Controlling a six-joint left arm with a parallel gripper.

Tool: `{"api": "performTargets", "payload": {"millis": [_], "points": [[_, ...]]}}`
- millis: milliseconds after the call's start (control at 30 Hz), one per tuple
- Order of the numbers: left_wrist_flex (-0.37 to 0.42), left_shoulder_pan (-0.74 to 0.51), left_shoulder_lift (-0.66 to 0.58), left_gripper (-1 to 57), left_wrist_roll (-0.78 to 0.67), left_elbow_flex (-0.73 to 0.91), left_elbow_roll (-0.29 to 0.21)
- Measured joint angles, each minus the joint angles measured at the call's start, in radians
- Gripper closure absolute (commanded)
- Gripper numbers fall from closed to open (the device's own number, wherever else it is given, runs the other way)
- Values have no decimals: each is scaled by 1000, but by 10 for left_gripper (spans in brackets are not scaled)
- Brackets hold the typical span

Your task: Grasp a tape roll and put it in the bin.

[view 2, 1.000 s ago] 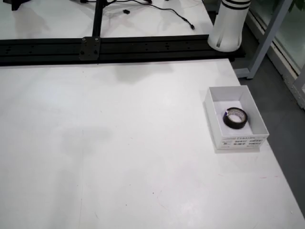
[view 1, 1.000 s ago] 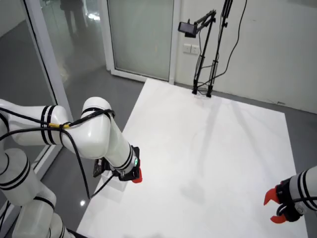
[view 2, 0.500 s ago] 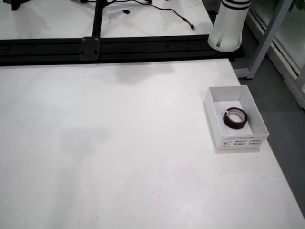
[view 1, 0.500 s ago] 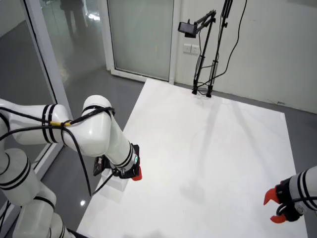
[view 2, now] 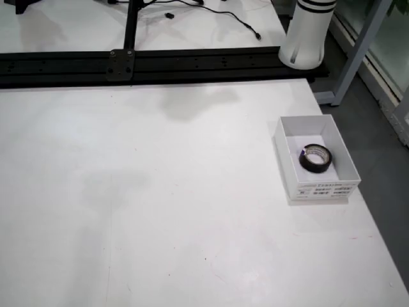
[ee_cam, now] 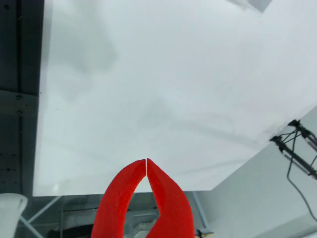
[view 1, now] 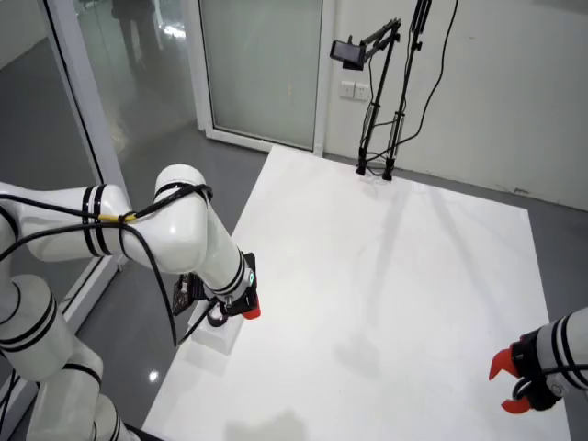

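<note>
Tape roll [view 2: 316,158] lies flat inside the white bin [view 2: 286,160]; light, stiff, best pinched across its ring wall. The red gripper [ee_cam: 146,163] is closed, empty, fingertips touching.

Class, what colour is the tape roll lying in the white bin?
Black, with a pale inner core. The tape roll shows best in the view from above the table.

— Where are you sitting?
— I'm working in a robotics lab: I'm standing at a big white table [view 1: 395,276], with a grey polished floor [view 1: 175,175] and glass partitions [view 1: 262,64] running behind me.
— What's giving it away?
— A camera [view 1: 349,53] is hanging off a black stand [view 1: 381,110], cables trailing, and a black aluminium rail [view 2: 160,64] is bordering the table.
</note>
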Motion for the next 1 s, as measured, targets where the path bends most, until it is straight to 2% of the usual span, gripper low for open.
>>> {"api": "performTargets", "payload": {"millis": [433, 1000], "points": [[0, 56, -1, 568, 0, 0, 6], [0, 10, 0, 568, 0, -1, 7]]}}
